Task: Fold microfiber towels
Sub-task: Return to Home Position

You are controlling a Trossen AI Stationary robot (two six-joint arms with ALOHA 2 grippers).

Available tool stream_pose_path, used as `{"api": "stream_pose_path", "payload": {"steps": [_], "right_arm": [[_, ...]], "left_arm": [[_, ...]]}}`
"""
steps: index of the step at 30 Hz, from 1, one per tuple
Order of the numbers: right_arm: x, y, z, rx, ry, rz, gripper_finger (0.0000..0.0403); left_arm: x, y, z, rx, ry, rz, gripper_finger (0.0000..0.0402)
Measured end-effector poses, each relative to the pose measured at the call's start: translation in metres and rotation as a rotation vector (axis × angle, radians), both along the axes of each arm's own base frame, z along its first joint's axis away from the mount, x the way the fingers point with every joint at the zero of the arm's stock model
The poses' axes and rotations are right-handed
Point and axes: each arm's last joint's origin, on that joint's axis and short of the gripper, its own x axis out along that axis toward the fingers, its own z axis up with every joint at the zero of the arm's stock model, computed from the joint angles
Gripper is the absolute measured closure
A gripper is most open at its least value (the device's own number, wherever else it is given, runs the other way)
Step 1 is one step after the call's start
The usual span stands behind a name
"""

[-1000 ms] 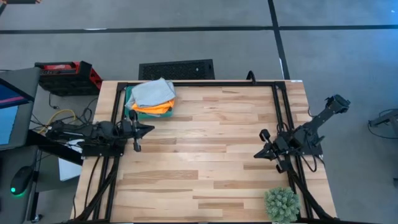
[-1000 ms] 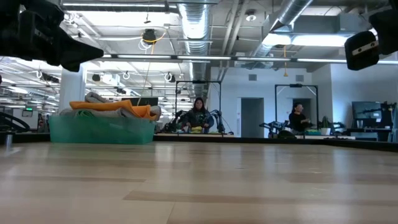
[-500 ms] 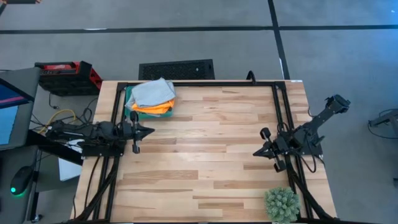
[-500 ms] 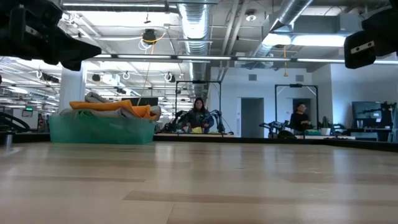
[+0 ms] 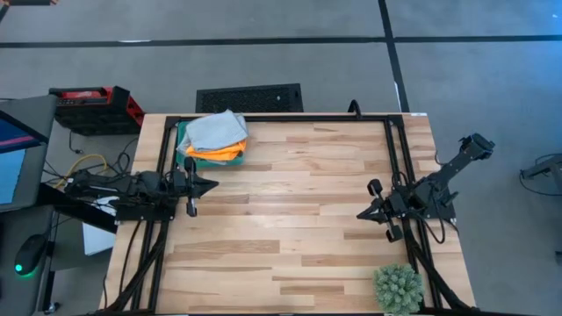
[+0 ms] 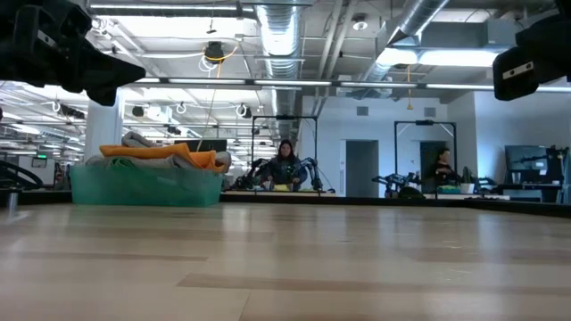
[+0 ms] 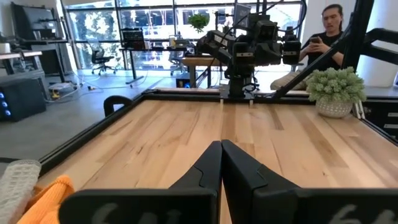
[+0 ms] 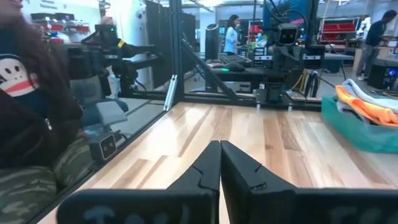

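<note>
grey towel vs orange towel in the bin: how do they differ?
The grey towel lies on top of the pile; the orange towel sits beneath it. From above the grey towel shows most of its face, the orange towel only a strip at one edge. Both lie in the green bin. The left gripper and right gripper are shut, apart from both.

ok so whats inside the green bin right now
A pale grey towel lies on top, heaped above the rim of the green bin. An orange towel sticks out under it. More grey cloth shows below the orange towel, above the bin's rim.
</note>
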Motion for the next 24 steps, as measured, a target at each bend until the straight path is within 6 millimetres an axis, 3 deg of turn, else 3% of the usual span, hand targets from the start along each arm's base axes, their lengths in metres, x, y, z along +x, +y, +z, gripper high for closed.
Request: {"api": "stream_pose_path", "payload": {"steps": [24], "right_arm": [[0.0,0.0001,0.0001,0.001,0.0,0.003,0.0374]], "left_arm": [[0.0,0.0,-0.0003,0.002,0.001,0.0,0.0401]]}}
